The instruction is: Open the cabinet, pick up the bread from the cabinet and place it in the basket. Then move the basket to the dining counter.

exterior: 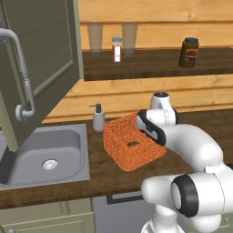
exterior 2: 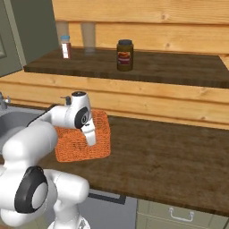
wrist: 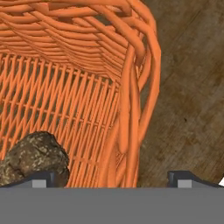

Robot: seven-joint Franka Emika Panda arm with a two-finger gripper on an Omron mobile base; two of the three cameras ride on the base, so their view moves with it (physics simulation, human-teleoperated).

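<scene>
The orange basket (exterior: 123,152) (exterior 2: 74,152) stands on the dark wood worktop just right of the sink. The bread (exterior: 133,144) (wrist: 33,157), a small dark lumpy piece, lies on the basket's floor. My gripper (wrist: 113,178) is open and points down over the basket's near right wall (wrist: 131,109), one fingertip inside beside the bread and the other outside above the worktop, holding nothing. The arm's wrist covers the basket's right rim in the left base view. The cabinet door (exterior: 43,54) hangs open at the upper left, its curved grey handle (exterior: 23,77) facing me. The dining counter is out of view.
A steel sink (exterior: 27,170) is set into the worktop (exterior 2: 170,156), with a soap dispenser (exterior: 98,117) behind the basket. A raised dark wood ledge (exterior 2: 170,67) at the back carries a brown jar (exterior 2: 125,55), a small shaker (exterior: 117,49) and two glasses.
</scene>
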